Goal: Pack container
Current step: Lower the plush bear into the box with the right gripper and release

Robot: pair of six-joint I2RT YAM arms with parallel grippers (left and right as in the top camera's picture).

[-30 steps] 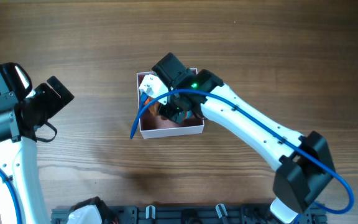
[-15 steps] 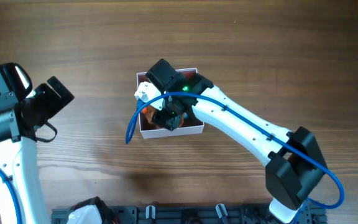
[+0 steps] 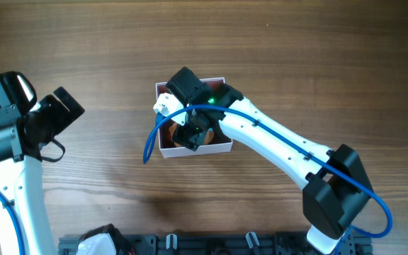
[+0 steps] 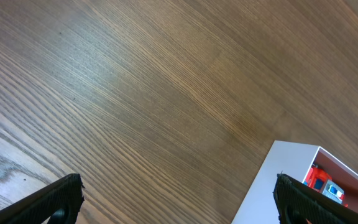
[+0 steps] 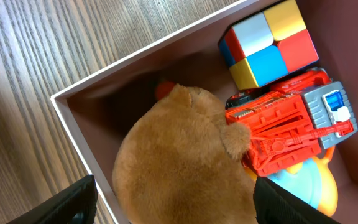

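Right claw [image 5: 174, 193] spread wide over the bear [image 5: 173, 149] inside the container [image 3: 211, 149].
A finger catching fur on lift-off could drag it out over the container's wall.

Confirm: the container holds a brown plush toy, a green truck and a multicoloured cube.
The truck is red, not green; the right wrist view shows it. The brown plush toy and multicoloured cube are in the container as stated.
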